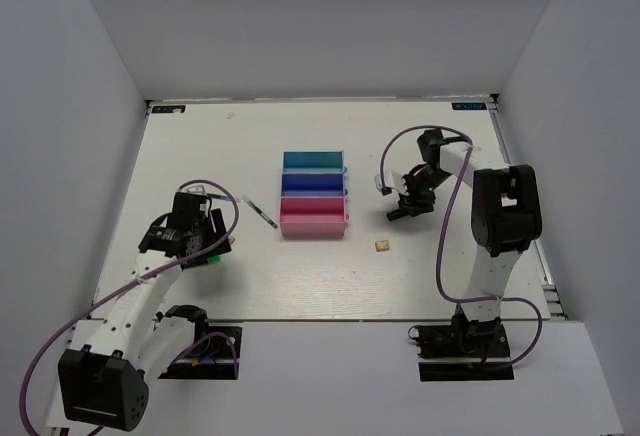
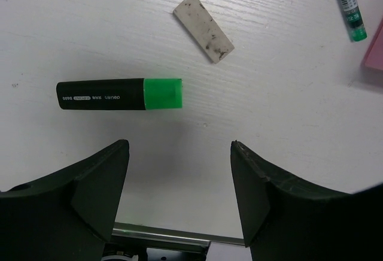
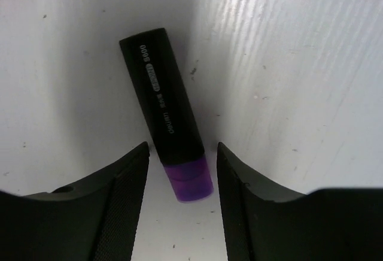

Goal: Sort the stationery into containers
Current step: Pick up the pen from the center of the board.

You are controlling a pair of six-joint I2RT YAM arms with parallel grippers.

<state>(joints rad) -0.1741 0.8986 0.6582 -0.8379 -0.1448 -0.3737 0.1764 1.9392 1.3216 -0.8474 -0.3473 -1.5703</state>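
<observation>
From the top camera I see the three joined trays mid-table, teal tray (image 1: 313, 160) farthest from me, blue tray (image 1: 313, 183) in the middle and pink tray (image 1: 313, 220) nearest; the thin bluish pen (image 1: 261, 212) lies slanted just left of the pink one, and the tiny tan cube (image 1: 382, 246) sits alone to the right of it, nearer the bases; my left gripper (image 1: 200, 224) hangs over the table left of the pen with a small green piece (image 1: 213, 259) peeking out beside it, and my right gripper (image 1: 400, 210) is low over the table to the right of the trays; on the left wrist camera the fingers (image 2: 96, 183) are spread wide with only bare table between them; ahead of them lies a black marker with green cap (image 2: 119, 94) crosswise, a dirty eraser (image 2: 203, 27) beyond it, the pen's green tip at the upper right and a corner of the pink tray at the right edge; on the right wrist camera the black marker with purple cap (image 3: 163, 108) lies flat on the table, its purple end between my parted fingers (image 3: 125, 189), a sliver of table showing on each side, so that hand is open and straddling it, not clamped.
</observation>
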